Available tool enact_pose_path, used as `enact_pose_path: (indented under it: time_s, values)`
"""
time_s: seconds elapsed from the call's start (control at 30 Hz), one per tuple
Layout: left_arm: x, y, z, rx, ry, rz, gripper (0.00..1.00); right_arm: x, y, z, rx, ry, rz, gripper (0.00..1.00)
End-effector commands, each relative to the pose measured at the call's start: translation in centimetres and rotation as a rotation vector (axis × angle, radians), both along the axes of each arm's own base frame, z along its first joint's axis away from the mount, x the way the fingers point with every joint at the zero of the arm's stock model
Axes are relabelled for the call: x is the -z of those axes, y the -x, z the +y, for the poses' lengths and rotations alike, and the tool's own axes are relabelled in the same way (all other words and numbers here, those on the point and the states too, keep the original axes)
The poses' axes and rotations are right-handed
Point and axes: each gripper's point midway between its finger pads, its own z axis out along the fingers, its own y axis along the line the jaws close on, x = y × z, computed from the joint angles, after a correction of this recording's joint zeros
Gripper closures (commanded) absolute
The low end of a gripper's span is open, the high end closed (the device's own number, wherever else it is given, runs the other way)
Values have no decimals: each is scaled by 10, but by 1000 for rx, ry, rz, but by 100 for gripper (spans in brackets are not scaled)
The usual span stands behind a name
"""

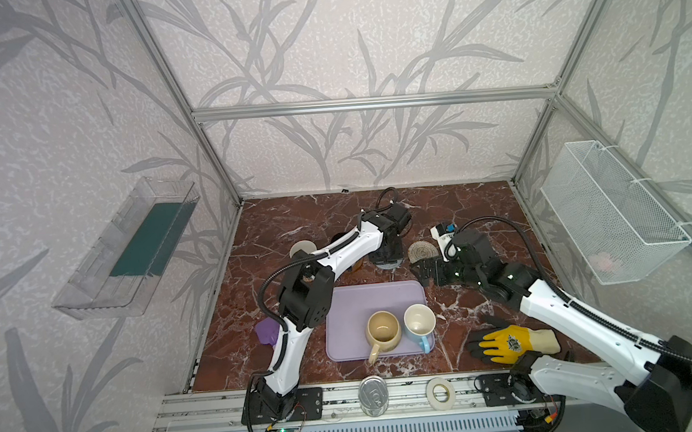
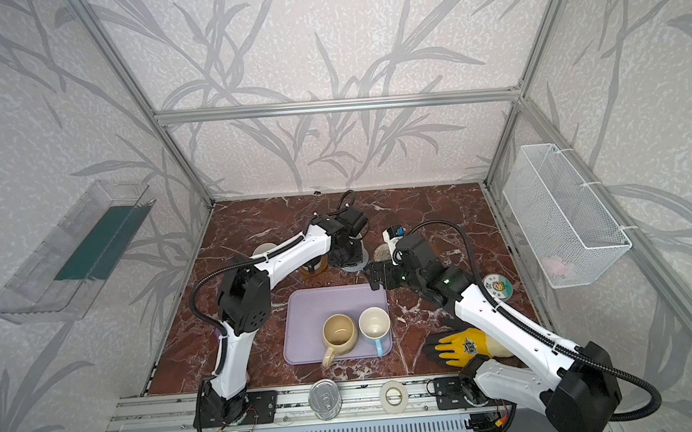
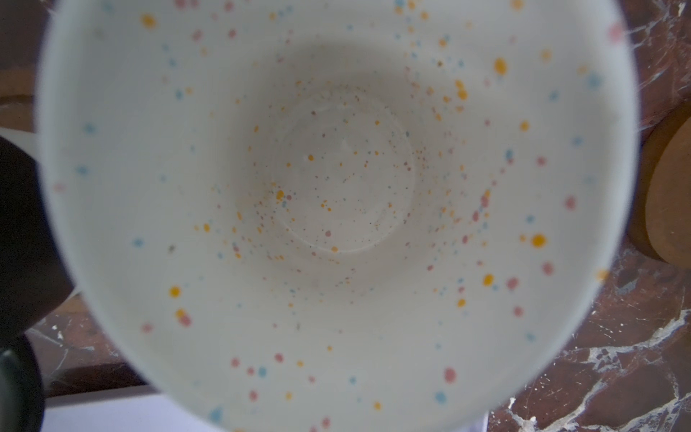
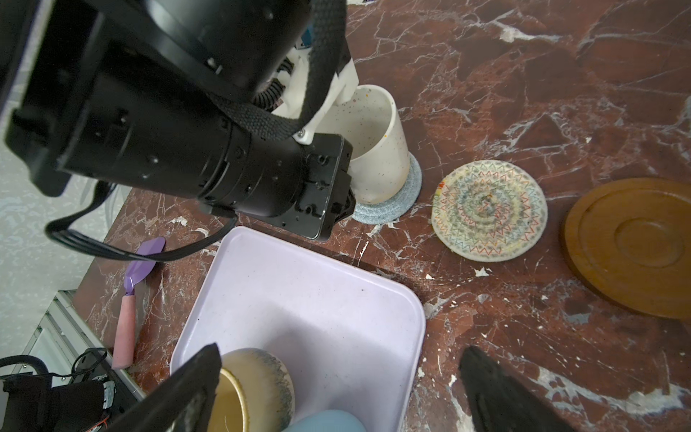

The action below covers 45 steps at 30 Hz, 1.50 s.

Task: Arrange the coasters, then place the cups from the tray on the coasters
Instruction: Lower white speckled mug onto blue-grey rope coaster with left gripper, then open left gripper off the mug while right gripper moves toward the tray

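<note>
In the right wrist view, upper middle of the frame, the left gripper (image 4: 338,101) is pinched tight on the rim wall of the speckled white cup (image 4: 377,149), whose base appears to rest on the grey-blue coaster (image 4: 396,202). Gripping from above likely keeps the cup upright while it settles. Right of it the cream coaster (image 4: 489,209) and a wooden coaster (image 4: 632,247) lie bare, apparently for the 2 cups at the tray's (image 1: 355,308) lower right: the beige-yellow cup (image 1: 383,327) and light blue cup (image 1: 419,320). The right gripper (image 1: 420,272), jaws wide and empty, hovers by the tray's upper right corner, probably poised for one.
</note>
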Motion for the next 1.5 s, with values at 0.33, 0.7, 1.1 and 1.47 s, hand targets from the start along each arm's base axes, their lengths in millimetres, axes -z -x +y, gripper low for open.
enact_pose_path:
  time_s: [0.33,0.7,1.1,1.47]
  values:
    - [13,9,-4,-8,17,40,77,5,-1,-2,23,-17,9,1]
    - [11,9,-8,-9,42,48,8,-1,0,-4,24,-16,1,1]
    - [-23,4,-8,6,73,-23,1,7,5,-6,31,-15,32,1]
    - [-112,1,4,56,151,-199,1,3,25,9,-43,51,50,1]
